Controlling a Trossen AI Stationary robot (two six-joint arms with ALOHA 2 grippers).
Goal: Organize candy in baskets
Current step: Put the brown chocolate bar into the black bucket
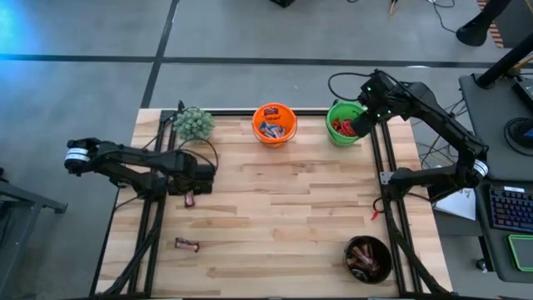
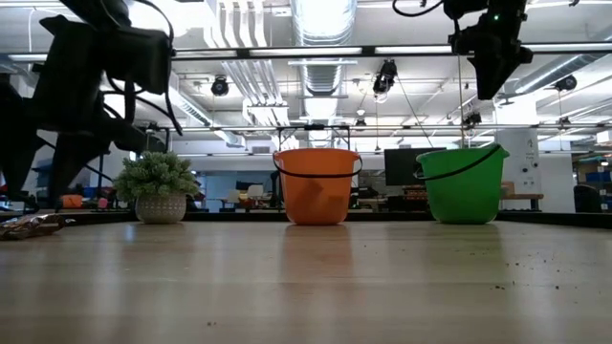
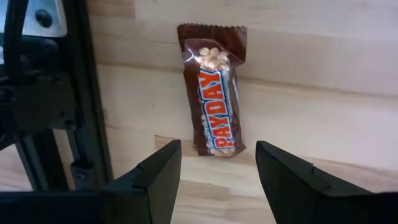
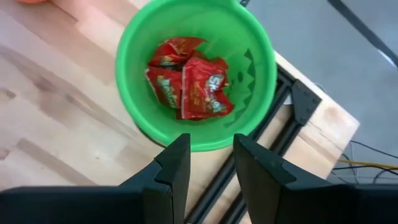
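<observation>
Brown candy bar (image 3: 215, 90): lying flat on the wooden table (image 1: 283, 208), not far from the fuzzy plant (image 1: 193, 122), toward the table's left edge.
Left gripper (image 3: 217, 171): hanging just over this bar, fingers spread apart, holding nothing.
Second brown candy (image 1: 186, 244): lying alone, farther from the plant, near the front edge.
Orange pail (image 1: 274, 122): standing beside the plant, blue-and-white candies inside.
Green pail (image 4: 198, 73): standing past the orange pail, red candies (image 4: 189, 87) lying inside.
Right gripper (image 4: 210, 163): hovering above the green pail's rim, fingers apart and empty.
Black bowl (image 1: 368, 258): sitting far from the plant, at the opposite front corner, brown candies inside.
</observation>
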